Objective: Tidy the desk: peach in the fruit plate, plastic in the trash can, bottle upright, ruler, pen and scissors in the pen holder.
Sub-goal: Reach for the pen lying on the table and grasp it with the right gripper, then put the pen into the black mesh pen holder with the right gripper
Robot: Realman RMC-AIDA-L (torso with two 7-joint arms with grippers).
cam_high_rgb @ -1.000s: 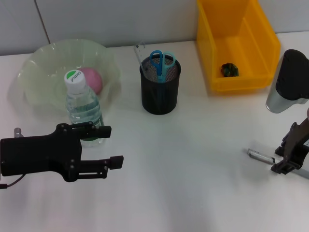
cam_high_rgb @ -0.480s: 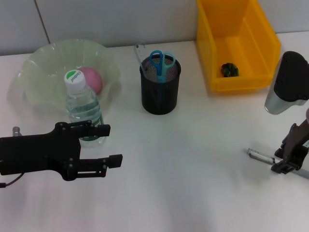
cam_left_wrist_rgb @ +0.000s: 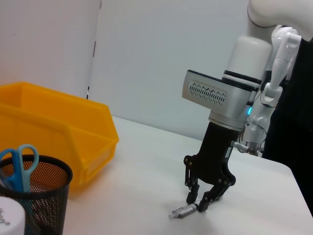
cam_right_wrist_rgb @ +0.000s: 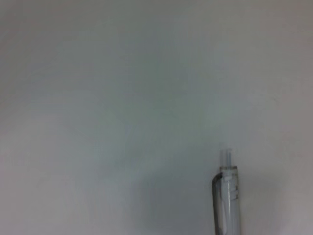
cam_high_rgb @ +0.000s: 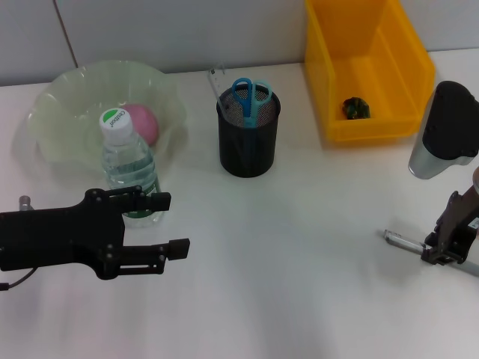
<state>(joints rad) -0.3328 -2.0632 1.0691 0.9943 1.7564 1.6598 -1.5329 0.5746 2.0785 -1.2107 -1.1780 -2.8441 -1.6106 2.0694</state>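
Pen [cam_high_rgb: 403, 241] is the last stray, lying flat on the surface [cam_high_rgb: 299, 262] at the right edge, with the right hand [cam_left_wrist_rgb: 200, 202] down on it, fingers straddling the barrel but not clearly pinching yet. Thin round thing lying flat, so I'd bet it rolls or squirts out if the fingers land off-centre. Left hand [cam_high_rgb: 176, 224] is spread beside the upright bottle [cam_high_rgb: 129, 168]; its white cap has writing I can't read.
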